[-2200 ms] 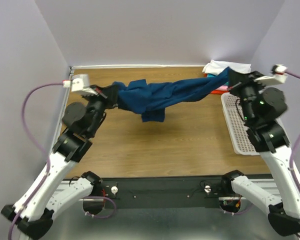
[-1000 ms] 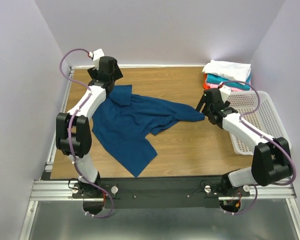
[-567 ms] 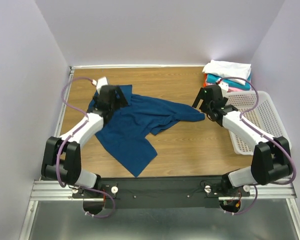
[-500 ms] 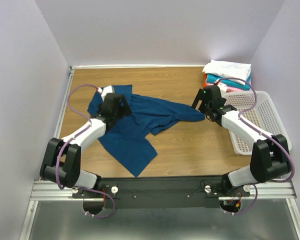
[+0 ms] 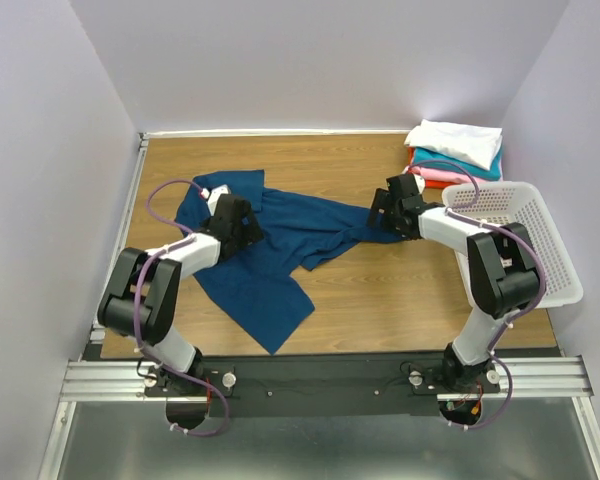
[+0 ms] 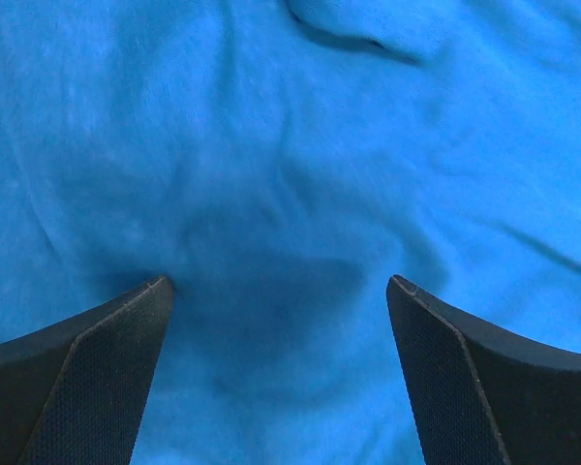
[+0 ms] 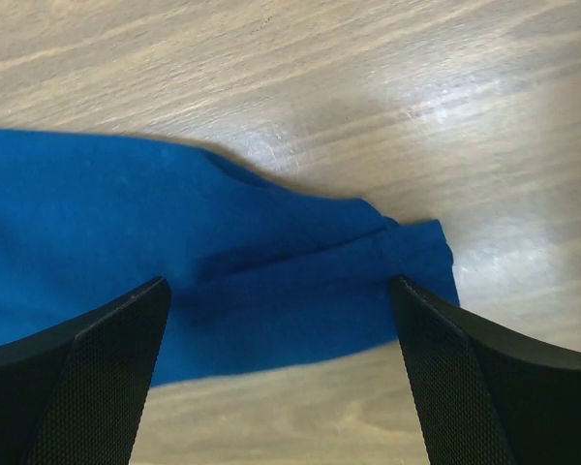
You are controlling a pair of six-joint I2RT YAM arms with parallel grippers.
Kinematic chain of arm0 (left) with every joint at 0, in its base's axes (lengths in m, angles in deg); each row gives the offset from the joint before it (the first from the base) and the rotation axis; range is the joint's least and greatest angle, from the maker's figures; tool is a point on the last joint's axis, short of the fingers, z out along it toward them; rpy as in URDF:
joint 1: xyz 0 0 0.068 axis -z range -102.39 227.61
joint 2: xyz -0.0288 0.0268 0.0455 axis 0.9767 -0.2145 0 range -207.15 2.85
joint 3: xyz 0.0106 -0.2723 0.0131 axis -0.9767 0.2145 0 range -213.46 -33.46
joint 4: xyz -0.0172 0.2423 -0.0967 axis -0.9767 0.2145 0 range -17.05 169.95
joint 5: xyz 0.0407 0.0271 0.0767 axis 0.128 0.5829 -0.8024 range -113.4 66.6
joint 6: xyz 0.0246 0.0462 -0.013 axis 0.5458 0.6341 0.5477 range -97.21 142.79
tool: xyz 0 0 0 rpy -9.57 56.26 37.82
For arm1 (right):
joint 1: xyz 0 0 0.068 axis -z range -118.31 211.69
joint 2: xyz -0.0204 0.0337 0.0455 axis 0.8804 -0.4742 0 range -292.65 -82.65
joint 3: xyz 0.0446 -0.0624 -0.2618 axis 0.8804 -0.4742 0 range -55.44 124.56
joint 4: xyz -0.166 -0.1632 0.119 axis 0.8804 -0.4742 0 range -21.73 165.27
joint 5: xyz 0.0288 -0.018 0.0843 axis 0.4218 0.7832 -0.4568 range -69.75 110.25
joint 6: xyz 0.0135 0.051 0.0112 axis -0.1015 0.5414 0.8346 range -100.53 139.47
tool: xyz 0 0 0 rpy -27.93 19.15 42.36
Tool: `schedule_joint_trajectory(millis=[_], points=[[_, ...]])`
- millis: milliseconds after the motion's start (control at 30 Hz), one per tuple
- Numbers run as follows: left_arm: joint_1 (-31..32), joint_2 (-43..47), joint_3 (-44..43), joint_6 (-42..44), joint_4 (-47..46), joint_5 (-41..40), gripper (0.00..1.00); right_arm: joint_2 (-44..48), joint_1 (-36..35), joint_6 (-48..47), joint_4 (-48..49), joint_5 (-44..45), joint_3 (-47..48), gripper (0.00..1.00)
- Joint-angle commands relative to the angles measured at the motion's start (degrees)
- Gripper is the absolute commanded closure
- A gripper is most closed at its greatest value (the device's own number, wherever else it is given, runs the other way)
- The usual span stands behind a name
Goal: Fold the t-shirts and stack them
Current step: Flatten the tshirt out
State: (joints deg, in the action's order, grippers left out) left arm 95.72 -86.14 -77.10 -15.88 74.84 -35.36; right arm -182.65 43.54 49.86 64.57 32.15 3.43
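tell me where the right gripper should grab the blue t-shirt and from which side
Grip the blue t-shirt at its narrow end, the strip lying flat on the table under the right gripper. Come straight down, jaws spaced along the strip's length; it lies flat, so a top pinch just behind the folded tip looks best.
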Motion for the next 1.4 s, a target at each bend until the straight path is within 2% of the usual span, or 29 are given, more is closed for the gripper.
schedule_joint_trajectory(millis=[0, 167, 267, 400, 567, 600, 700, 800, 867, 967, 1067, 1100, 1200, 1367], points=[[-1.1, -5.8, -5.0, 0.7, 0.7, -2.2, 0.02, -2.9, 0.1, -0.2, 1.0, -0.9, 2.0, 0.0], [-1.3, -12.4, -13.7, 2.2, 3.4, -0.8, 0.02, -4.5, 0.1, 2.6, 0.9, 2.2, -0.3, 0.0], [-1.5, -20.1, -20.9, 4.3, 3.3, 2.0, 0.02, -3.9, 0.1, 4.9, 0.9, 3.4, -3.0, 0.0], [-1.6, -29.6, -37.3, 6.3, 9.3, 3.9, 0.02, -0.6, 0.1, 6.3, 0.9, 5.1, -4.7, 0.0], [-1.6, -37.7, -49.9, 8.4, 10.3, 6.5, 0.02, 2.1, 0.1, 6.1, 0.9, 7.8, -5.9, 0.0], [-1.6, -38.8, -54.5, 8.7, 10.9, 6.8, 0.02, 2.4, 0.1, 6.1, 0.9, 7.3, -5.8, 0.0], [-1.6, -39.6, -59.4, 9.2, 13.9, 7.4, 0.02, 3.7, 0.1, 5.7, 0.8, 4.8, -5.3, 0.0], [-1.5, -33.7, -56.9, 9.3, 12.8, 6.8, 0.02, 5.3, 0.2, 4.2, 0.8, 4.2, -4.9, 0.0], [-1.3, -25.9, -50.0, 9.0, 10.2, 5.3, 0.02, 7.9, 0.1, 4.0, 0.7, 4.5, -5.9, 0.0], [-1.2, -13.7, -33.3, 7.6, 7.3, 2.9, 0.02, 12.6, 0.1, 4.6, 0.7, 5.1, -8.9, 0.0], [-1.1, -2.3, -22.7, 1.7, 6.7, 0.7, 0.02, 16.9, 0.2, 5.6, 0.7, 6.3, -11.4, 0.0], [-1.0, 0.3, -15.6, 0.1, 6.6, 0.7, 0.02, 17.6, 0.1, 5.8, 0.7, 6.0, -11.8, 0.0], [-0.4, 9.4, -4.2, -3.7, 7.5, 1.5, 0.02, 20.0, 0.1, 7.0, 0.8, 4.8, -13.2, 0.0], [4.3, 22.1, 6.8, -11.7, 12.3, 2.4, 0.02, 21.3, 0.1, 7.8, 0.8, 2.5, -14.4, 0.0]])
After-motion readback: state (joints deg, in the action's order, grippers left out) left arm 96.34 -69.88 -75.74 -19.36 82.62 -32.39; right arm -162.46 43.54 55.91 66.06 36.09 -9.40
